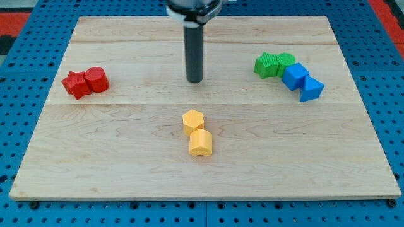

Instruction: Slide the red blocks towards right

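Hovering mid-board: my tip (195,80) | red blocks (86,82) well apart, view's left | touching nothing

A robotics lab test bench. A pale wooden worktop (208,170) lies flat on a blue perforated base (391,94) studded with regular holes, which shows past every edge of the worktop; a strip of red shows beyond the worktop's far right corner. A dark rod hangs down over the worktop near its middle. Small plastic blocks sit in colour-sorted clusters on the worktop.
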Controlling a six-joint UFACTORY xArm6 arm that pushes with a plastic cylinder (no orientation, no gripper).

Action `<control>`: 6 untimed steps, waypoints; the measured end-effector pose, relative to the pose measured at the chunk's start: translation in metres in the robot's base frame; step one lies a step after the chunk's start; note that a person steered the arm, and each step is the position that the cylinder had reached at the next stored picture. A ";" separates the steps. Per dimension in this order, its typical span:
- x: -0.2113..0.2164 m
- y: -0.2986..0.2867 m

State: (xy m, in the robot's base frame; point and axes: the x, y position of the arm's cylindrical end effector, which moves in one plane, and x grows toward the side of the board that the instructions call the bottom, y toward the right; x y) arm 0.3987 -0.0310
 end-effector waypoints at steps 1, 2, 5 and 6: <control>0.009 -0.093; 0.030 -0.167; 0.020 -0.214; 0.020 -0.198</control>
